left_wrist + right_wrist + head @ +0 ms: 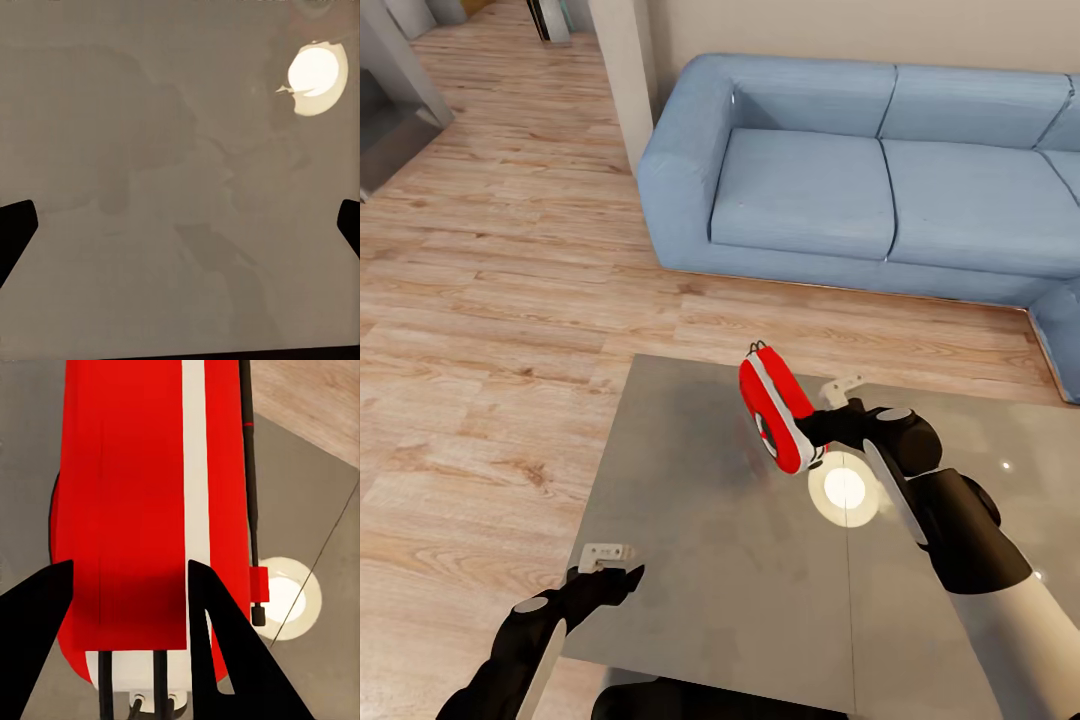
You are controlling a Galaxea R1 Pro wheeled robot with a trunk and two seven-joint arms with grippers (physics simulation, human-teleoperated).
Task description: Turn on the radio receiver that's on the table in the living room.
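A light wood plank floor (490, 330) and a blue sofa (860, 180) at twelve o'clock frame the glossy grey-brown table (740, 580). Over its middle, the right gripper (810, 428) clenches the red radio receiver (775, 418), holding it tilted above the top. At seven o'clock the left gripper (610, 570) hangs released, fingers (16, 225) apart over the bare tabletop.

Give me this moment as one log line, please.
right gripper: shut on radio, held above table | left gripper: open, empty, over table's near-left edge | sofa: beyond table
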